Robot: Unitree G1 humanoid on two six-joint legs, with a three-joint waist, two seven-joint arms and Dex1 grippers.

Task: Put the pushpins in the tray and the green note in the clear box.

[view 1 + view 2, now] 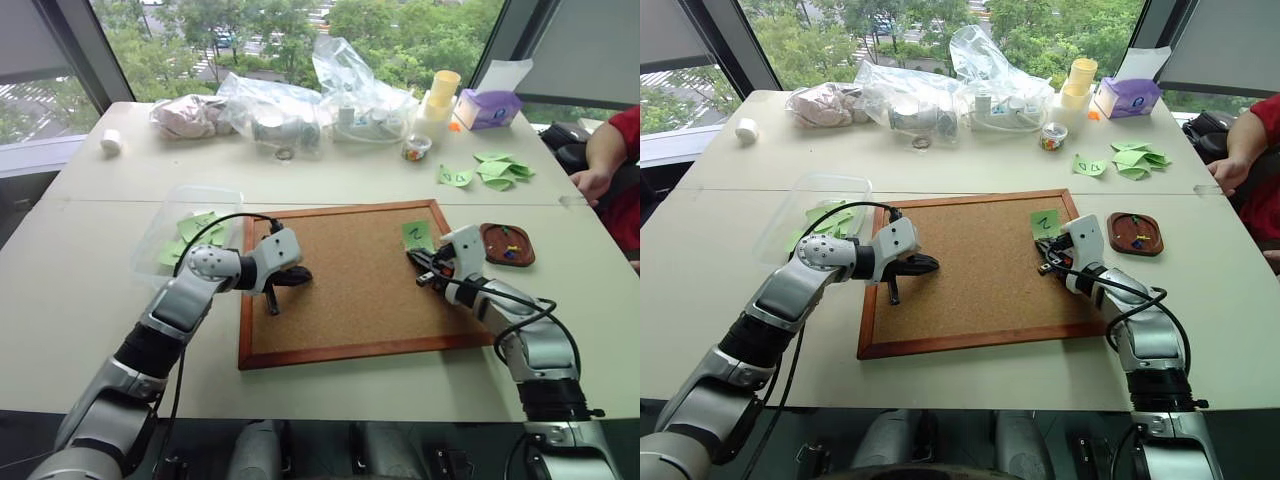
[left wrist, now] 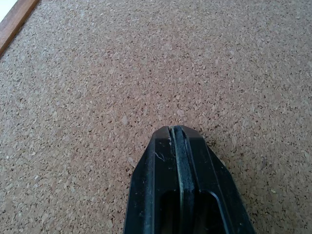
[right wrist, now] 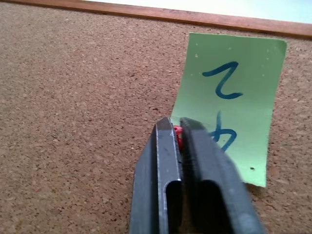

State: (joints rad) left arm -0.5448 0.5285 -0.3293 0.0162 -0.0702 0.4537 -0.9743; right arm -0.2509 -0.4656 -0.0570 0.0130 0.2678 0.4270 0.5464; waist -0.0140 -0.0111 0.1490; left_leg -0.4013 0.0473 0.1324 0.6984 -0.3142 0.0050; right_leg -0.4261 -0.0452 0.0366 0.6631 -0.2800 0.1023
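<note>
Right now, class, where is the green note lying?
The green note lies on the corkboard near its far right corner, beside the tray, with the right gripper shut on a red pushpin at its edge.

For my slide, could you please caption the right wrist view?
Right claw shut on a red pushpin at the light-green paper note.

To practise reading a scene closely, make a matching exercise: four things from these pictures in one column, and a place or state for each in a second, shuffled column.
Things:
1. green note
2. tray
3. clear box
4. left gripper

Places or states:
A. off the corkboard's right edge, pins inside
B. shut, over bare cork
C. lying on the corkboard near its far right corner
D. off the corkboard's left edge, green slips inside

Pairs: 1-C, 2-A, 3-D, 4-B
</note>
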